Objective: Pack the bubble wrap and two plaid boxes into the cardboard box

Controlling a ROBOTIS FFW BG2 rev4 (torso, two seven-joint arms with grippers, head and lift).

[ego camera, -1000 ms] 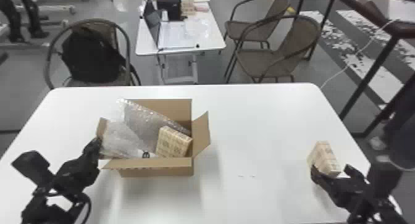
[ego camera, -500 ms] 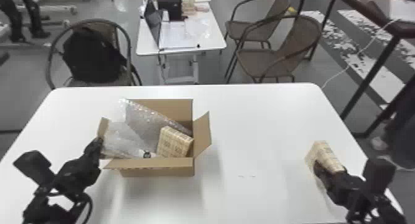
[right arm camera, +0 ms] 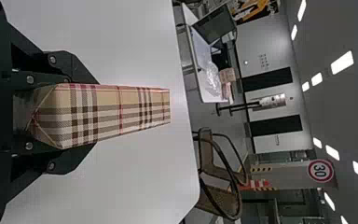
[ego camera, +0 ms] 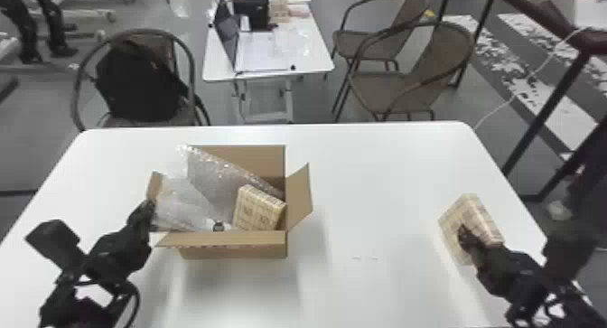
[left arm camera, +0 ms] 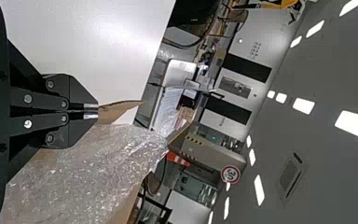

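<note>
Your right hand (right arm camera: 88, 114) has closed on the second plaid box (ego camera: 474, 214) over the bench (ego camera: 384, 182), likely ready to carry; your left hand (left arm camera: 97, 111) pinches a flap (left arm camera: 114, 112) of the cardboard box (ego camera: 235, 251).

Two plaid boxes (ego camera: 259, 209); one cardboard box (ego camera: 235, 251); three chairs (ego camera: 384, 94); one laptop (ego camera: 227, 33).

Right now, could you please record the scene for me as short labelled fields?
left gripper: shut on a side flap of the open brown cardboard box
right gripper: holding a beige plaid box by the white table's right side
inside cardboard box: second plaid box, clear bubble wrap
bubble wrap: partly above the rim
unpacked: the held plaid box
</note>
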